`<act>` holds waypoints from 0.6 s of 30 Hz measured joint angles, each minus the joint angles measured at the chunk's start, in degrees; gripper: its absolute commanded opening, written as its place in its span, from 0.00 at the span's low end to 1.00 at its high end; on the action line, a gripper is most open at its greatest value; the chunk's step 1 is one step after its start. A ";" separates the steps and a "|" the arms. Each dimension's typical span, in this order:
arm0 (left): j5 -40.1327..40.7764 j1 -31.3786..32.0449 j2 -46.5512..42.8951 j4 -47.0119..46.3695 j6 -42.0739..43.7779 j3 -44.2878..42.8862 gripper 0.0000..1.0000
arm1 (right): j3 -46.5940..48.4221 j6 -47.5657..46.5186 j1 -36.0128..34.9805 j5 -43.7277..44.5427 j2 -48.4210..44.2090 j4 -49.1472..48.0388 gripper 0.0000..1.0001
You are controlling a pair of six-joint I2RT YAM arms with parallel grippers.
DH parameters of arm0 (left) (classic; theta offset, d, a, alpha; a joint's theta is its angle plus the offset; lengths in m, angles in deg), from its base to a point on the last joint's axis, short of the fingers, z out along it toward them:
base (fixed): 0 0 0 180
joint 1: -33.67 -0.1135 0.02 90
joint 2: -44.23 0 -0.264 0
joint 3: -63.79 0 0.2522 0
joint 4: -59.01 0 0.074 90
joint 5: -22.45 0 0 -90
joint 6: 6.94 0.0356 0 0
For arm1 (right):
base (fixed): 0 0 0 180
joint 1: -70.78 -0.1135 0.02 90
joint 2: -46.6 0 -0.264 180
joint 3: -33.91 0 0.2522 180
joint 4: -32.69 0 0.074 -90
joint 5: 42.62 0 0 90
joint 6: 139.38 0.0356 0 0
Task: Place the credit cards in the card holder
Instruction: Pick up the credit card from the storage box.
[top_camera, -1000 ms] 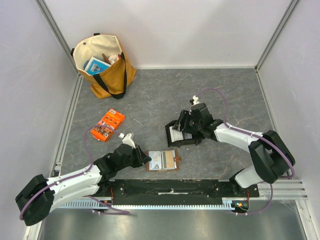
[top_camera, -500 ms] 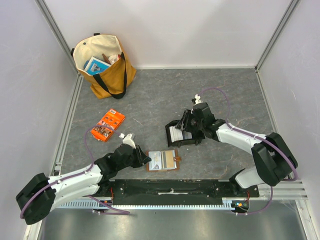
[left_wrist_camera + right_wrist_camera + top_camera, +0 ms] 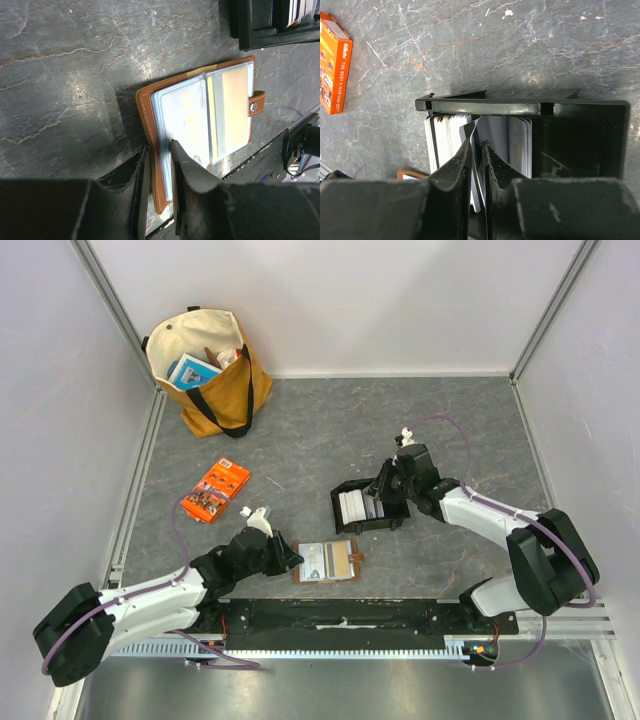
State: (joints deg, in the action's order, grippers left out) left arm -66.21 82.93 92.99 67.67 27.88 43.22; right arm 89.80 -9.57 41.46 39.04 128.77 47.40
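**A:** Saw right gripper (image 3: 476, 146) nipped together on one card (image 3: 478, 175), upright beside the other cards (image 3: 447, 135) in the tray (image 3: 520, 107). Spotted the holder (image 3: 225, 110)?

**B:** Yep, found it lying open near-left of the tray, long axis left-right, closer to the left arm. Noticed left gripper (image 3: 159, 150) clamped on its left cover. Couldn't make out pocket mouths, or how deep that card sat between the fingers.

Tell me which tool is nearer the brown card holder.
Left. The left tool is clamped on one edge of the card holder. The right tool is apart from it, farther back, inside the black tray, pinching a credit card.
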 measured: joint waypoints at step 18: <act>-0.04 0.00 0.00 -0.24 0.00 0.00 0.27 | -0.52 -2.38 2.10 -1.36 2.84 2.58 0.20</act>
State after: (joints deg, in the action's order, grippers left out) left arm -66.25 82.93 92.99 67.43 27.88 43.22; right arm 89.28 -11.95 43.56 37.68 131.61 49.98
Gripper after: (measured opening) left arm 0.275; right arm 0.166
